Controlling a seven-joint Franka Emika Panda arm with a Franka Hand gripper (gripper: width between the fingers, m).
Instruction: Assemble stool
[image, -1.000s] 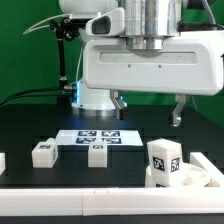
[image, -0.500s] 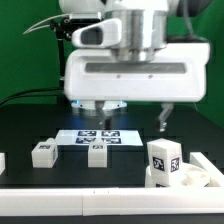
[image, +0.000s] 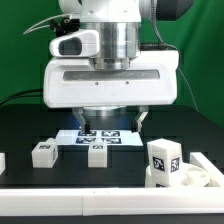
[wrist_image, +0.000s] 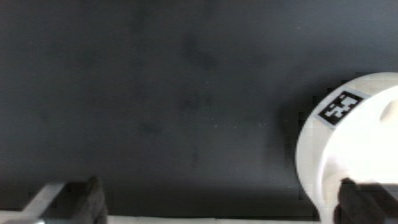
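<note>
The round white seat (image: 192, 178) lies at the exterior view's lower right, and a tagged leg (image: 165, 160) stands upright on it. Two more white legs (image: 42, 152) (image: 97, 153) lie on the black table in front of the marker board (image: 100, 137). My gripper (image: 113, 122) hangs open above bare table in front of the board, left of the seat and holding nothing. In the wrist view the seat (wrist_image: 352, 160) with its tag (wrist_image: 342, 106) fills one side, and its rim lies close to one of my dark fingers (wrist_image: 366, 200). The gripper (wrist_image: 217, 205) there has only bare table between its fingers.
A long white bar (image: 70, 200) edges the table's front. A small white piece (image: 2, 162) is cut off at the exterior view's left edge. A green backdrop and black cables stand behind the arm.
The arm has swung toward the exterior view's left, from over the seat's side to above the bare table in front of the marker board. The jaws stayed open and the parts have not moved.
</note>
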